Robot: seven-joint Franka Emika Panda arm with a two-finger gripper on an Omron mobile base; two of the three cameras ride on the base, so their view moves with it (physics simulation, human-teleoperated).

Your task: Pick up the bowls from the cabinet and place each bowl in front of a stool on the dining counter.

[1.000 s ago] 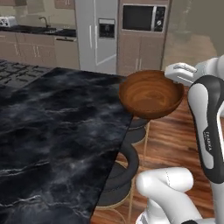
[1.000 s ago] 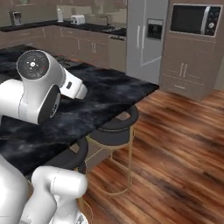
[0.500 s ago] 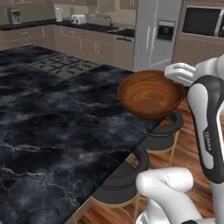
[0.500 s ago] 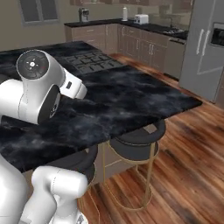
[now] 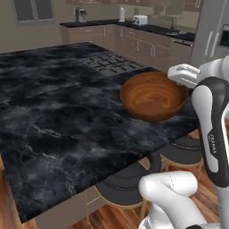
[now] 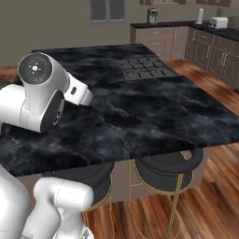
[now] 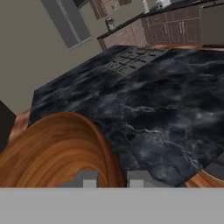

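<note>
Glossy reddish-brown wooden bowl (image 5: 154, 95) is pinched by its rim in the two-finger claw (image 7: 110, 179); jaws narrow, one tip inside the wall, one outside. Bowl hangs off the claw, tilted, held up clear of the black white-veined marble dining counter (image 5: 58, 116), over its near edge. Black gas cooktop (image 5: 111, 64) sits beyond the claw, well apart. Round black-seat stools (image 6: 169, 164) on brass legs are below the claw, tucked under the counter edge.

Judgement: carry-to-place step. To do it well: line the bowl up on the counter directly behind one stool, level it before descent, lower till the base sits flat, then release. Rim grip is thin, so keep moves slow to avoid swing or slip. Stay off the edge.
</note>
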